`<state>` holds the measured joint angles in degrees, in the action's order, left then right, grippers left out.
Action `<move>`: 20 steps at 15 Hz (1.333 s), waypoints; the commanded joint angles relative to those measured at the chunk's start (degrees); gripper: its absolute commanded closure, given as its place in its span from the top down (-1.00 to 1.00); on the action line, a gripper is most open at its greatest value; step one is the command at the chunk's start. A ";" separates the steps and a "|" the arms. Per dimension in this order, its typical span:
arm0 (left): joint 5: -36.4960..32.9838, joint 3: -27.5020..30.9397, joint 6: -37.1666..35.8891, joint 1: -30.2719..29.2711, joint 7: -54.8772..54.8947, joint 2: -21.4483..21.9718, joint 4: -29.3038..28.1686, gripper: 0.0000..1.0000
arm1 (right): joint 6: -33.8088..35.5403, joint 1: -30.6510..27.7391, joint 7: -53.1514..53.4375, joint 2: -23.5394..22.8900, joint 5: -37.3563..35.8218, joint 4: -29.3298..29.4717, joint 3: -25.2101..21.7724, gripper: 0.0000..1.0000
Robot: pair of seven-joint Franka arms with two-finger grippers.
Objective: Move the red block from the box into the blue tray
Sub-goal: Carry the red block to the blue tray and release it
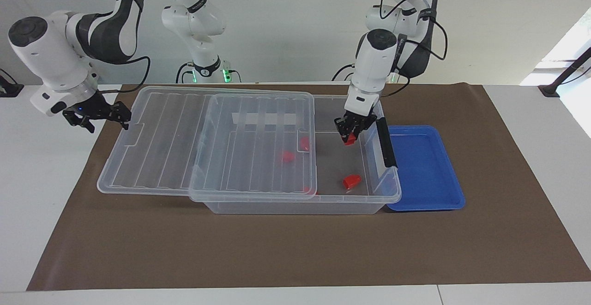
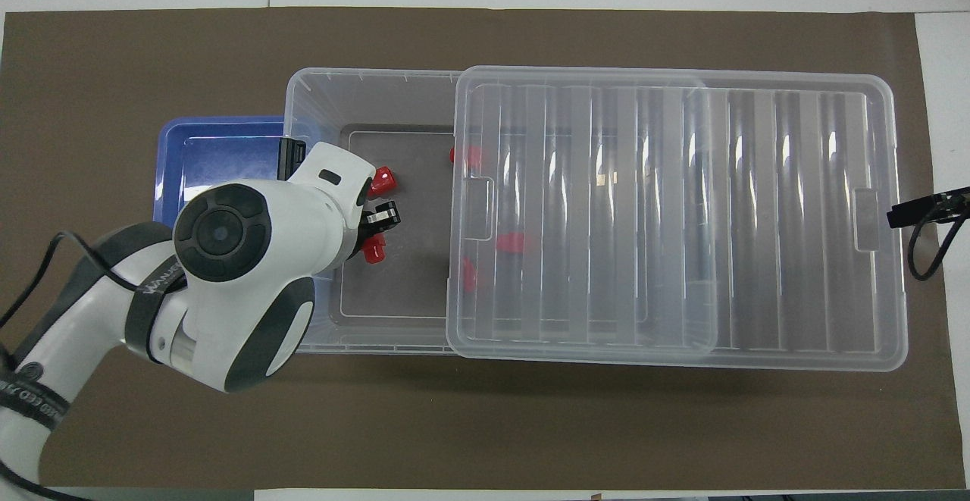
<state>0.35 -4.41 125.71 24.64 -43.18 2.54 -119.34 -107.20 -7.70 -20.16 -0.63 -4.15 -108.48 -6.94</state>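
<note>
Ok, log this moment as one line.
left gripper: shut on red block, over box | right gripper: open, at lid | blue tray: empty

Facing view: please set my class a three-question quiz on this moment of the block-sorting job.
1. True or false: the blue tray is empty.
2. Choose one. The left gripper is: A) open over the tray; B) shut on a red block, raised over the box; C) resting on the mat.
3. Fill the gap: the lid covers the box's end toward the ___ arm.

Key: 1 true; 2 B; 3 right.
</note>
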 commanded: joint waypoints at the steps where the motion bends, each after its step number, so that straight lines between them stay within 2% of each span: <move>1: 0.53 0.02 -6.50 -4.06 5.88 5.79 -0.46 -1.00 | 4.62 0.05 3.88 -1.73 -0.24 5.01 1.75 1.00; 4: 0.53 0.10 -12.93 -8.54 12.66 6.51 2.35 -1.00 | 7.52 1.36 4.86 -1.92 -0.33 7.66 2.37 1.00; 7: 0.53 0.10 -12.07 -14.95 22.05 6.43 2.01 -1.00 | 10.51 1.98 4.86 -2.00 -0.86 10.82 2.10 1.00; 11: 0.53 0.10 -8.48 -23.57 37.96 5.03 -0.01 -1.00 | 11.48 2.07 4.78 -1.65 -1.04 11.18 1.67 1.00; 15: 0.53 0.02 3.81 -25.60 40.98 -2.87 -3.53 -1.00 | 13.15 2.07 4.69 -1.83 -0.69 13.56 -0.34 1.00; 20: 0.53 0.02 14.11 -24.91 42.91 -11.40 -3.53 -1.00 | 13.94 2.07 4.60 -1.74 -0.16 14.26 -0.97 1.00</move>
<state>0.35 -3.79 136.53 0.21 -1.82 -6.72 -123.03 -94.82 -5.70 -16.05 -1.63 -4.15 -95.77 -7.72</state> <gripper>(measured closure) 0.656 0.000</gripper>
